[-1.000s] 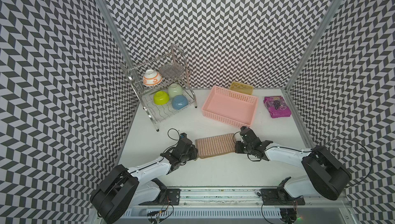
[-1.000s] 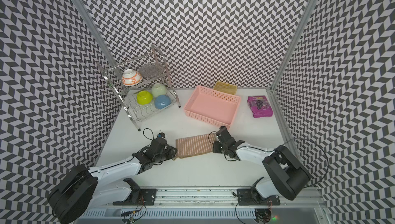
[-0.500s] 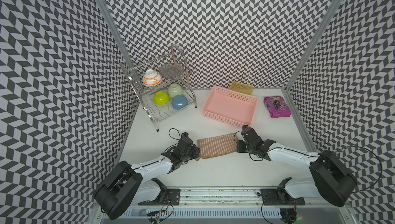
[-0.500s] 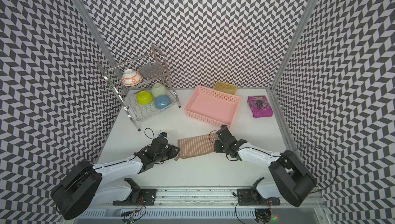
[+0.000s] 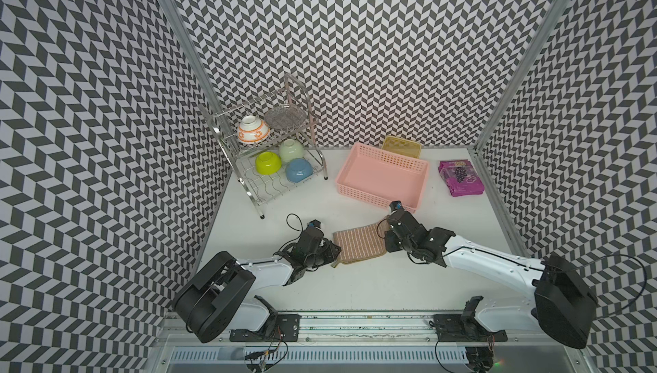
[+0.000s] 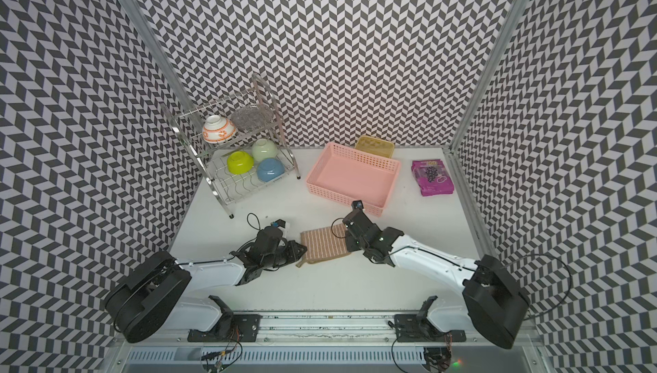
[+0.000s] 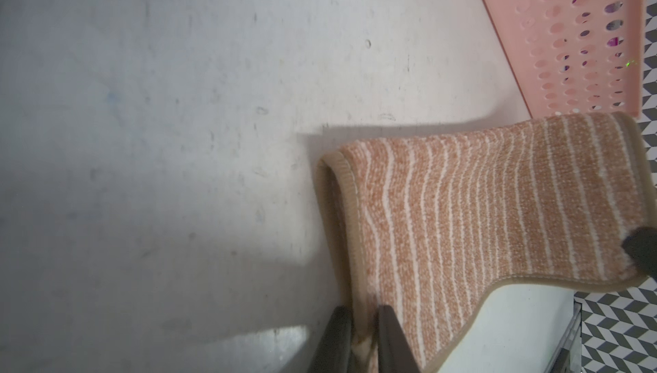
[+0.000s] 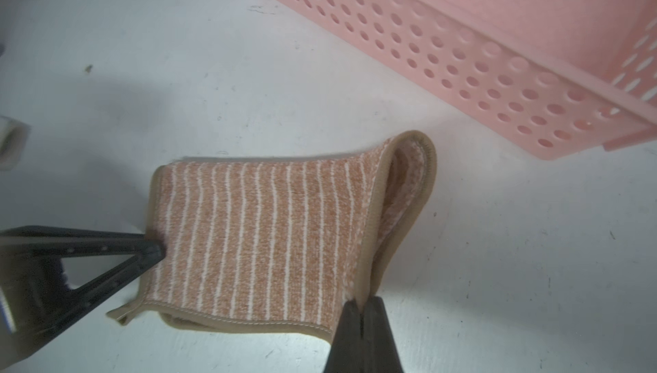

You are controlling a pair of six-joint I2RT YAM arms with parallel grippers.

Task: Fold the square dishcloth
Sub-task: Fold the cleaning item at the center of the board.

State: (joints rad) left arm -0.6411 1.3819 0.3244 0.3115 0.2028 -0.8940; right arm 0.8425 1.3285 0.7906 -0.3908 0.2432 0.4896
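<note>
1. Square dishcloth [image 5: 359, 245], in both top views: folded double, near side of pink basket [image 5: 369, 193]; left gripper [image 5: 332, 256] at left edge, right gripper [image 5: 385, 241] at right edge.
2. Left wrist: fingers [image 7: 391, 346] pinch its hem.
3. Right wrist: fingers [image 8: 377, 346] clamp doubled hem.

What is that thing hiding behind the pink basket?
A flat yellowish tray lies just behind the pink basket. Only its far part shows in both top views. The basket's rim covers the rest, so its full shape cannot be seen.
</note>
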